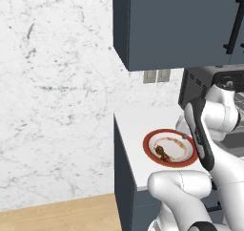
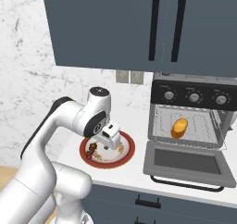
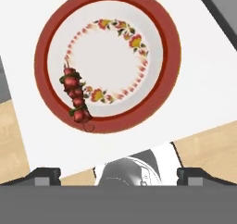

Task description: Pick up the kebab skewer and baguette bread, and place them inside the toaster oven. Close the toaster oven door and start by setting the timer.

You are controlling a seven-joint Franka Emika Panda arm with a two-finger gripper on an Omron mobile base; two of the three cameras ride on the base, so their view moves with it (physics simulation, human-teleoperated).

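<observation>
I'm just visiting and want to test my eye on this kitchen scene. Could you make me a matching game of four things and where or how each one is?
Things:
1. kebab skewer
2. baguette bread
3. toaster oven door
4. fingers

Places or states:
A. folded down open
B. on the wire rack inside the toaster oven
C. spread apart above the plate, holding nothing
D. lying by the plate's red rim

Pairs: 1-D, 2-B, 3-A, 4-C
</observation>
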